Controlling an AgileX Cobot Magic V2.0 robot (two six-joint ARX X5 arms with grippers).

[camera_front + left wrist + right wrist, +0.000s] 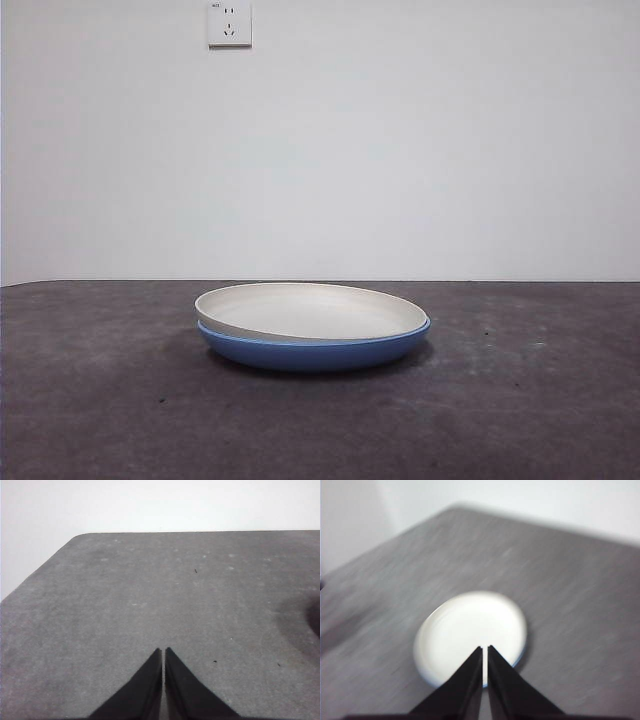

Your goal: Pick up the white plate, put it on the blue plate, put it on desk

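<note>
Seemingly askew, white plate atop blue plate on desk.

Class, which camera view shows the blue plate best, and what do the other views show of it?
The front view: the blue plate sits sharp and side-on beneath the white plate. The right wrist view is blurred, showing only a thin blue edge. The left wrist view shows none of it.

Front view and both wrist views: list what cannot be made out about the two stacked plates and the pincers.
- Glossy blue round plate: its inside is covered by the matte cream-white plate in the front view.
- Right wrist view: motion blur; only a thin blue sliver shows under the white plate, partly behind the shut right pincer.
- Left wrist view: no plates visible; the shut left pincer points over the dark grey desk.
- Front view: neither pincer shows.
</note>
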